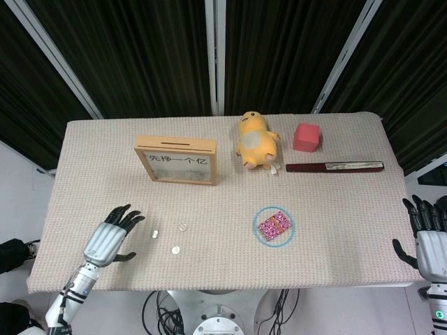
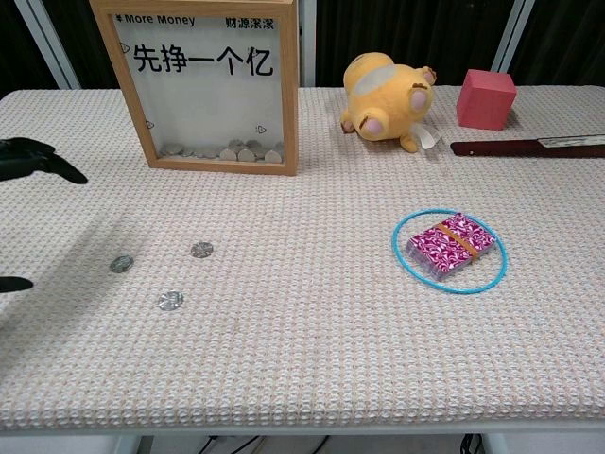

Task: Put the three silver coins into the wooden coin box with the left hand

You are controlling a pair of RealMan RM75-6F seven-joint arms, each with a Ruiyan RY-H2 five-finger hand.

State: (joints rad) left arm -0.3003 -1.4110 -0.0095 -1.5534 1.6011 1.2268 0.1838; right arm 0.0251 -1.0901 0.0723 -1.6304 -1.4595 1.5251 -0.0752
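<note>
Three silver coins lie on the woven mat: one (image 1: 155, 234) (image 2: 120, 265) at left, one (image 1: 182, 227) (image 2: 201, 250) further back, one (image 1: 176, 250) (image 2: 170, 301) nearest the front. The wooden coin box (image 1: 177, 160) (image 2: 205, 85) stands upright behind them, slot on top, with several coins inside. My left hand (image 1: 109, 239) hovers open over the mat just left of the coins, fingers spread; only its fingertips (image 2: 38, 161) show at the chest view's left edge. My right hand (image 1: 431, 244) hangs open off the table's right edge.
A yellow plush duck (image 1: 255, 141) lies right of the box, a red cube (image 1: 306, 137) beyond it. A dark folded fan (image 1: 335, 167) lies at right. A pink patterned packet (image 1: 274, 226) sits inside a blue ring (image 1: 256, 218) at centre right.
</note>
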